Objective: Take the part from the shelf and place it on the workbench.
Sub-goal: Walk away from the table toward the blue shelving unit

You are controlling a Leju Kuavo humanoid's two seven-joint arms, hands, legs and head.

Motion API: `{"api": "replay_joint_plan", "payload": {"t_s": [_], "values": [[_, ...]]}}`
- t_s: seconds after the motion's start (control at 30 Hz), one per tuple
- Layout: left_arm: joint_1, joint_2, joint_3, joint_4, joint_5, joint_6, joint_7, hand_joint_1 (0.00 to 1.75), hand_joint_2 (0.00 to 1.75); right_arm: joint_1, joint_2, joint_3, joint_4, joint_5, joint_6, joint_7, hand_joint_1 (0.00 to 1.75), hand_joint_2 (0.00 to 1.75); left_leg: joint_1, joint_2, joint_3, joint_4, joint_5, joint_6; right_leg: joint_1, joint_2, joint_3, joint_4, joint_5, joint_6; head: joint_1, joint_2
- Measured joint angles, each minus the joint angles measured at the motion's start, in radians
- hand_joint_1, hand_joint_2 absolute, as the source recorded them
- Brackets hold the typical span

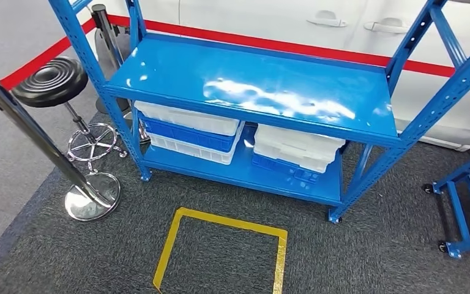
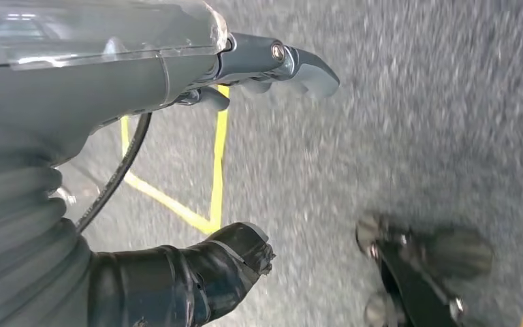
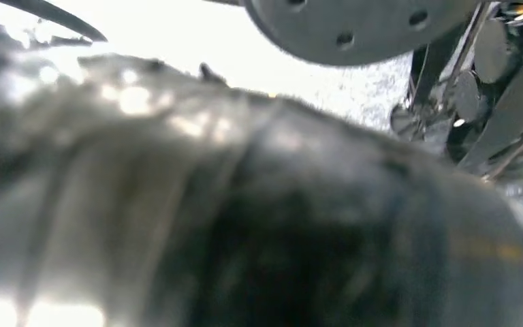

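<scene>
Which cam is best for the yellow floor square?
Head view: the yellow floor square lies before the blue shelf, three sides visible, near edge cropped. Left wrist view catches two corners past the left hand. Right wrist view is too blurred to tell.

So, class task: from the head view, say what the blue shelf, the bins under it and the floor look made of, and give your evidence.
Blue shelf: likely painted metal, glossy; it shows bright glare patches and perforated uprights.
Bins: apparently moulded plastic in white and blue, with stacked ribbed rims.
Floor: seemingly grey carpet, matt and speckled, marked with a square of yellow tape.
</scene>
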Motion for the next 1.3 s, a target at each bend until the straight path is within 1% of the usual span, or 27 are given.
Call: {"api": "replay_joint_plan", "payload": {"t_s": [0.03, 0.07, 0.1, 0.13, 0.17, 0.2, 0.23, 0.27, 0.3, 0.33, 0.43, 0.47, 0.53, 0.63, 0.77, 0.93, 1.1, 1.23, 1.3], "values": [[0.001, 0.003, 0.0, 0.0, -0.002, 0.009, 0.007, 0.0, 1.75, -0.001, -0.002, 0.0, 0.006, 0.007, -0.001, -0.008, 0.0, 0.0, -0.001, 0.013, -0.001, 0.0, 0.0, 0.0, -0.001, -0.005, -0.025, 0.054, -0.02, 0.003, 0.0, 0.0], [0.0, 0.005, 0.001, 0.0, 0.001, 0.022, 0.019, 0.0, 1.75, -0.001, -0.005, 0.001, 0.014, 0.015, -0.002, -0.019, 0.0, 0.0, -0.002, 0.025, -0.002, 0.001, -0.001, 0.0, -0.002, -0.008, -0.034, 0.077, -0.02, 0.005, 0.0, 0.0], [-0.002, 0.006, 0.002, 0.0, 0.007, 0.036, 0.037, 0.0, 1.75, -0.002, -0.009, 0.001, 0.022, 0.024, -0.006, -0.03, 0.0, 0.0, -0.002, 0.036, -0.001, 0.001, -0.002, 0.0, -0.002, -0.011, -0.023, 0.06, -0.001, 0.005, 0.0, 0.0], [-0.006, 0.007, 0.005, 0.0, 0.017, 0.051, 0.058, 0.0, 1.75, -0.002, -0.014, 0.002, 0.031, 0.032, -0.011, -0.042, 0.0, 0.0, -0.002, 0.046, 0.002, 0.001, -0.004, -0.002, -0.002, -0.019, 0.009, 0.005, 0.032, 0.003, 0.0, 0.0], [-0.009, 0.006, 0.01, 0.0, 0.029, 0.063, 0.081, 0.0, 1.75, -0.004, -0.02, 0.003, 0.04, 0.04, -0.018, -0.053, 0.0, 0.0, -0.002, 0.055, 0.005, 0.001, -0.006, -0.004, 0.001, -0.037, 0.05, -0.071, 0.063, -0.002, 0.0, 0.0], [-0.012, 0.004, 0.016, 0.0, 0.041, 0.07, 0.103, 0.0, 1.75, -0.007, -0.026, 0.004, 0.051, 0.045, -0.027, -0.064, 0.0, 0.0, -0.005, 0.063, 0.008, 0.002, -0.008, -0.007, 0.005, -0.057, 0.084, -0.137, 0.085, -0.009, 0.0, 0.0], [-0.014, 0.001, 0.022, 0.0, 0.052, 0.074, 0.124, 0.0, 1.75, -0.01, -0.033, 0.006, 0.062, 0.05, -0.038, -0.074, 0.0, 0.0, -0.006, 0.071, 0.01, 0.002, -0.011, -0.012, 0.01, -0.071, 0.107, -0.183, 0.098, -0.017, 0.0, 0.0], [-0.016, -0.002, 0.026, 0.0, 0.062, 0.075, 0.142, 0.0, 1.75, -0.014, -0.039, 0.008, 0.074, 0.054, -0.051, -0.082, 0.0, 0.0, -0.008, 0.078, 0.012, 0.002, -0.013, -0.017, 0.015, -0.079, 0.115, -0.203, 0.099, -0.025, 0.0, 0.0], [-0.017, -0.007, 0.03, 0.0, 0.069, 0.075, 0.155, 0.0, 1.75, -0.016, -0.044, 0.01, 0.084, 0.055, -0.065, -0.085, 0.0, 0.0, -0.009, 0.085, 0.013, 0.0, -0.013, -0.022, 0.018, -0.072, 0.113, -0.205, 0.099, -0.03, 0.0, 0.0], [-0.019, -0.013, 0.033, 0.0, 0.074, 0.075, 0.163, 0.0, 1.75, -0.017, -0.047, 0.01, 0.093, 0.056, -0.078, -0.082, 0.0, 0.0, -0.01, 0.09, 0.015, -0.002, -0.015, -0.024, 0.016, -0.064, 0.114, -0.209, 0.103, -0.033, 0.0, 0.0], [-0.022, -0.033, 0.037, 0.0, 0.074, 0.069, 0.16, 0.0, 1.75, -0.017, -0.055, 0.009, 0.115, 0.05, -0.097, -0.024, 0.0, 1.31, -0.014, 0.095, 0.022, -0.013, -0.014, 0.001, 0.011, -0.054, 0.122, -0.221, 0.11, -0.032, -0.002, 0.0], [-0.023, -0.04, 0.037, 0.0, 0.072, 0.065, 0.157, 0.0, 1.75, -0.015, -0.058, 0.008, 0.12, 0.045, -0.098, -0.004, 0.0, 1.75, -0.013, 0.093, 0.023, -0.015, -0.012, 0.005, 0.012, -0.054, 0.123, -0.221, 0.109, -0.033, -0.003, 0.0], [-0.023, -0.057, 0.038, 0.0, 0.071, 0.061, 0.154, 0.0, 1.75, -0.011, -0.063, 0.005, 0.124, 0.032, -0.095, 0.019, 0.0, 1.75, -0.012, 0.092, 0.024, -0.015, -0.012, -0.005, 0.014, -0.055, 0.122, -0.217, 0.104, -0.038, -0.003, 0.0], [-0.015, -0.082, 0.059, -0.001, 0.053, 0.06, 0.158, 0.0, 1.75, -0.005, -0.068, 0.011, 0.124, 0.002, -0.092, 0.031, 0.0, 1.75, -0.011, 0.091, 0.025, -0.015, -0.012, -0.01, 0.015, -0.057, 0.121, -0.213, 0.101, -0.042, -0.003, 0.0], [-0.001, -0.104, 0.124, -0.008, -0.017, 0.06, 0.159, 0.0, 1.75, 0.002, -0.077, 0.054, 0.122, -0.055, -0.106, 0.031, 0.0, 1.75, -0.01, 0.089, 0.025, -0.016, -0.012, -0.023, 0.016, -0.059, 0.12, -0.211, 0.098, -0.044, -0.003, 0.0], [0.016, -0.116, 0.222, -0.027, -0.124, 0.057, 0.158, 0.0, 1.75, 0.015, -0.089, 0.134, 0.117, -0.137, -0.128, 0.028, 0.0, 1.75, -0.01, 0.088, 0.024, -0.016, -0.013, -0.028, 0.015, -0.059, 0.121, -0.211, 0.098, -0.044, -0.003, 0.0], [0.032, -0.121, 0.323, -0.052, -0.225, 0.054, 0.155, 0.0, 1.75, 0.028, -0.1, 0.225, 0.114, -0.213, -0.148, 0.022, 0.0, 1.75, -0.011, 0.088, 0.024, -0.015, -0.013, -0.028, 0.014, -0.06, 0.122, -0.211, 0.098, -0.043, -0.003, 0.0], [0.044, -0.122, 0.403, -0.072, -0.305, 0.05, 0.152, 0.0, 0.0, 0.037, -0.107, 0.298, 0.111, -0.274, -0.164, 0.02, 0.0, 0.0, -0.012, 0.087, 0.024, -0.015, -0.013, -0.028, 0.012, -0.06, 0.122, -0.211, 0.099, -0.043, -0.003, 0.0], [0.049, -0.122, 0.443, -0.082, -0.345, 0.048, 0.151, 0.0, 0.0, 0.043, -0.109, 0.335, 0.109, -0.305, -0.173, 0.017, 0.0, 0.0, -0.013, 0.087, 0.024, -0.015, -0.013, -0.028, 0.012, -0.06, 0.122, -0.211, 0.099, -0.043, -0.003, 0.0]]}}
